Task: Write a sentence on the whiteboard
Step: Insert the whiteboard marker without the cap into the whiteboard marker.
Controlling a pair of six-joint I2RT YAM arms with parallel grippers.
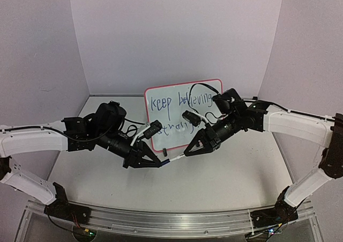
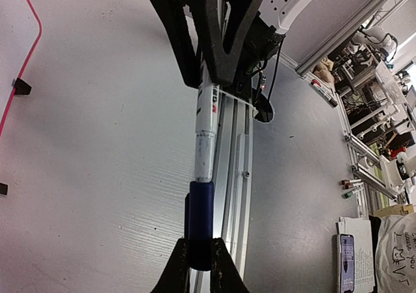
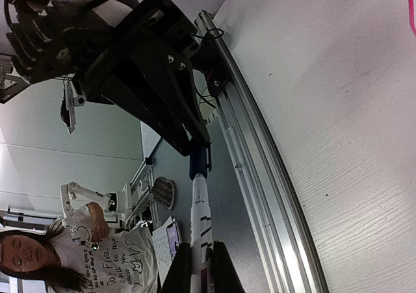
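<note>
The whiteboard (image 1: 182,100), red-bordered, stands at the back of the table with the blue sentence (image 1: 172,103) on it; the right arm covers part of the writing. In front of it, a white marker (image 1: 176,158) spans the gap between both grippers. My left gripper (image 1: 161,164) is shut on its blue cap (image 2: 200,221), which sits on the end of the marker barrel (image 2: 207,137). My right gripper (image 1: 188,152) is shut on the barrel (image 3: 201,215) at the other end. The whiteboard's red edge (image 2: 25,59) and a black clip foot (image 2: 21,86) show in the left wrist view.
An aluminium rail (image 1: 161,220) runs along the table's near edge, under the marker in both wrist views. Plain walls close in the table at the back and sides. Beyond the rail, a person (image 3: 39,260) and a phone (image 2: 347,260) are off the table.
</note>
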